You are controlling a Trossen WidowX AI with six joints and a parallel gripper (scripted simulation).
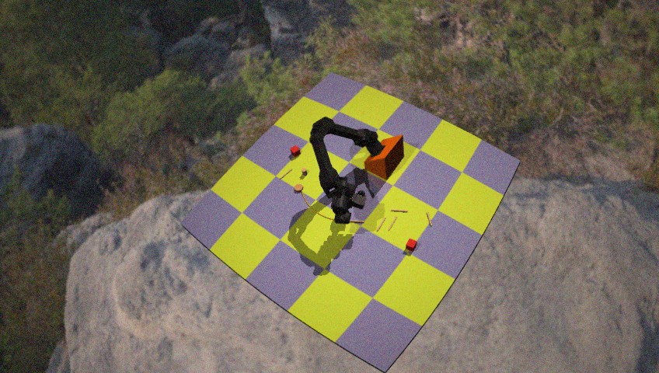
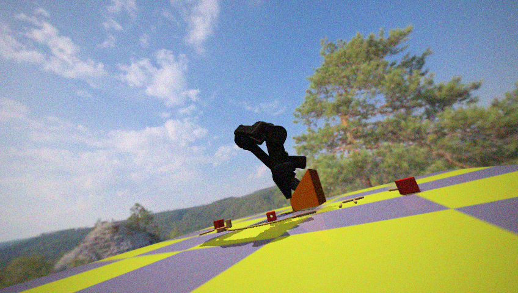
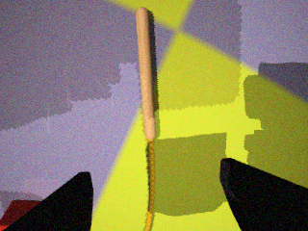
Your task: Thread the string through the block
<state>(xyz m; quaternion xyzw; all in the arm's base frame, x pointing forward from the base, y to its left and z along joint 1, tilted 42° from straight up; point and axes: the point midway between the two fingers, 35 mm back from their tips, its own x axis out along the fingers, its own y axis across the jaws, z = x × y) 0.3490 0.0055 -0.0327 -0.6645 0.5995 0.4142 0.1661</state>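
Note:
The red block with a hole (image 2: 270, 216) stands on the table; part of it shows at the wrist view's lower left (image 3: 20, 213), and the arm hides it in the top view. The round wooden button (image 1: 298, 187) (image 2: 220, 229) lies at one end of the yellow string (image 1: 315, 210) (image 3: 152, 178). The stick on the string (image 1: 356, 221) (image 2: 305, 213) (image 3: 145, 72) lies on the table, lengthwise ahead of the fingers. My gripper (image 3: 157, 175) is open and empty above the string, its fingers either side of it in the wrist view. In the top view its fingertips are hidden.
Loose sticks (image 1: 399, 210) (image 2: 352, 199) lie beyond the string's stick, another (image 1: 285, 173) near the button. A small wooden cylinder (image 1: 303, 172) (image 2: 228, 223) stands there too. Red cubes (image 1: 294, 150) (image 1: 411, 244) (image 2: 407, 185) stand farther out. A large orange wedge (image 1: 394, 155) (image 2: 306, 194) is beside the arm's base.

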